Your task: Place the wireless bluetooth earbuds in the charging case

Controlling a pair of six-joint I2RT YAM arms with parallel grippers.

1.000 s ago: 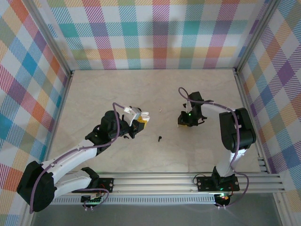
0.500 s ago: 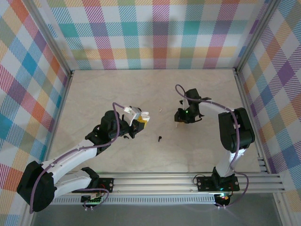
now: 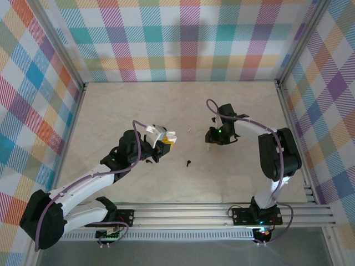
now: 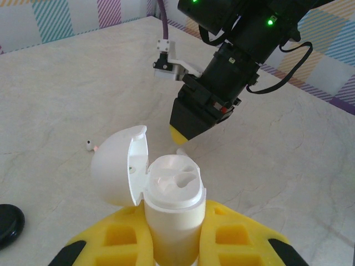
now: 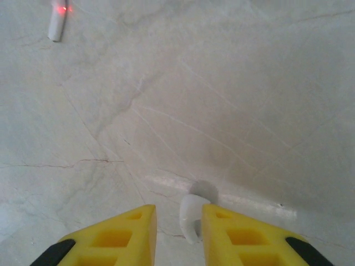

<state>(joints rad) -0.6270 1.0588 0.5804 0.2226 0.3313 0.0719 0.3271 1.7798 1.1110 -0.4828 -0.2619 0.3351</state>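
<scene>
My left gripper point(image 4: 173, 235) is shut on a white charging case point(image 4: 172, 191), held upright with its lid point(image 4: 117, 164) swung open to the left and its two sockets showing. In the top view that case point(image 3: 161, 134) sits at the left gripper point(image 3: 165, 143). My right gripper point(image 5: 178, 221) points down at the table, open, with a white earbud point(image 5: 192, 214) lying between its fingers, against the right one and apart from the left. From the left wrist view, the right gripper point(image 4: 181, 136) hovers just over that earbud point(image 4: 181, 151). Another white earbud point(image 5: 57, 21) glows red on the table.
A black earbud point(image 3: 188, 163) lies on the marble table between the arms. A black rounded object point(image 4: 8, 223) rests at the left edge of the left wrist view. The white earbud point(image 4: 89, 146) with its red light lies left of the case lid. Plaid walls enclose the table.
The right gripper has shifted slightly left and higher, and its jaws have widened a little around the white earbud. The left arm and case have stayed still.
</scene>
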